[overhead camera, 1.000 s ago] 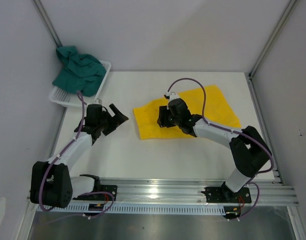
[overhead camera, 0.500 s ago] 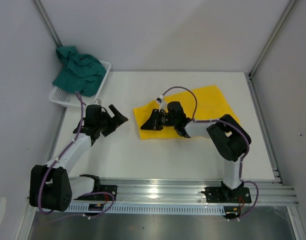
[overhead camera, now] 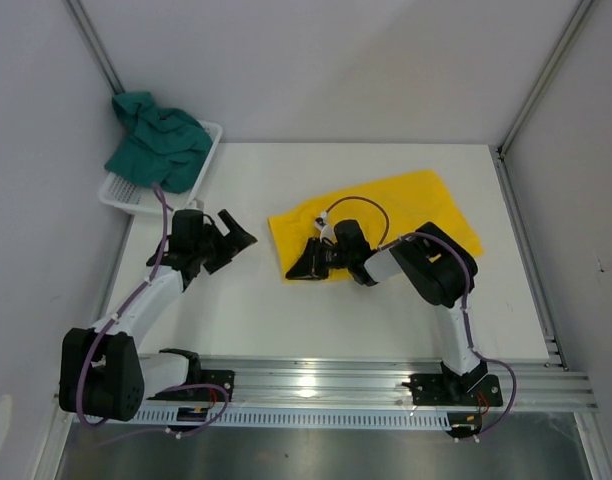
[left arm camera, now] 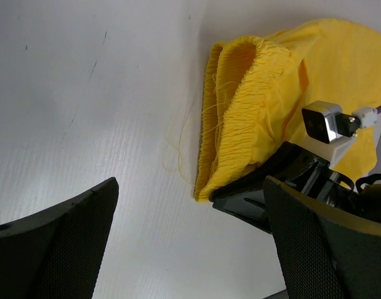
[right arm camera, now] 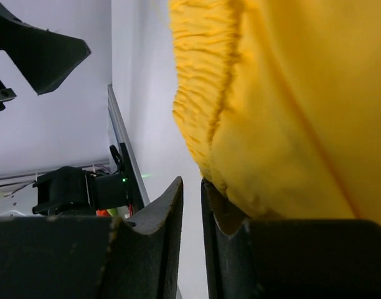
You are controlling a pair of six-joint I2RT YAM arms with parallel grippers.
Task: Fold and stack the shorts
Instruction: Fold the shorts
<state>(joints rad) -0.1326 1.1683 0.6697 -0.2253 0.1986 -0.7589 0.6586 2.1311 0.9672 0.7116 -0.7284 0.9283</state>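
Setting: a white table (overhead camera: 386, 310) boxed in by pale grey walls (overhead camera: 336, 70), with a metal rail (overhead camera: 316, 385) along the near edge where both arms are bolted.

Far left corner: a white mesh basket (overhead camera: 121, 198), set at an angle against the wall. The green shorts (overhead camera: 161, 145) are heaped in it in a loose crumple, and part of the heap rises over the back rim.

Left of centre: the left gripper (overhead camera: 241, 230) is held over bare table, close beside the basket. Its fingers are spread wide with nothing between them. It points across at the yellow cloth but does not touch it.

Centre: the yellow shorts (overhead camera: 406, 215) lie spread on the table, slanting from near-left to far-right. The gathered waistband (left arm camera: 240, 81) is at the left end, doubled over with its opening showing. A few loose threads trail onto the table beside it.

At the near-left corner of that waistband: the right gripper (overhead camera: 294, 272) lies low against the table. Its fingers (right arm camera: 159, 230) are drawn almost together, leaving only a thin slit. The corner of the cloth rests against the tip of one finger. I cannot tell whether any fabric is pinched.

Right: the right arm is folded back on itself over the yellow cloth.
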